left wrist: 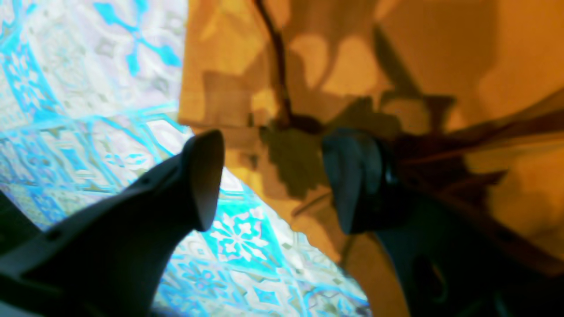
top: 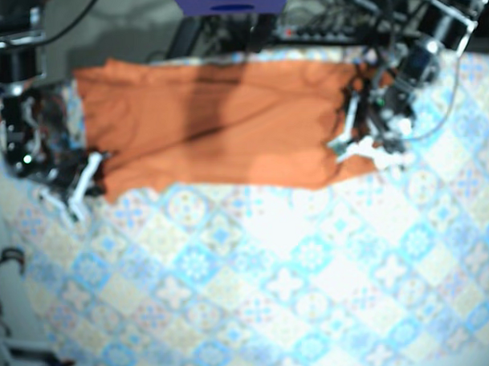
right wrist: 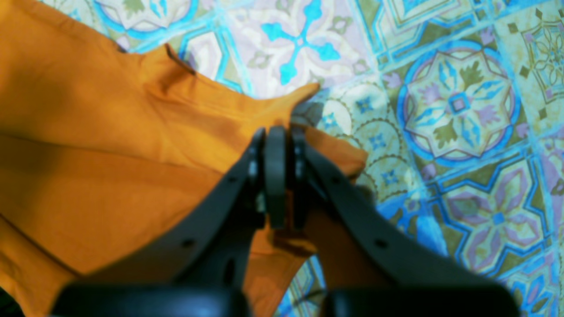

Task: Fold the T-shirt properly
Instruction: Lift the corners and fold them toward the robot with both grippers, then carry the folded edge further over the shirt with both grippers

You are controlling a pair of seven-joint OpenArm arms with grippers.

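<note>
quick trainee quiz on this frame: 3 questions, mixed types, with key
1. True or false: the right jaws are shut on the shirt.
2. The left jaws are: A) open over the shirt's edge; B) shut on the shirt; C) out of view.
3. Fill in: in the base view, the shirt lies along the ___ edge of the tablecloth (top or bottom).
Key: 1 true; 2 A; 3 top.
</note>
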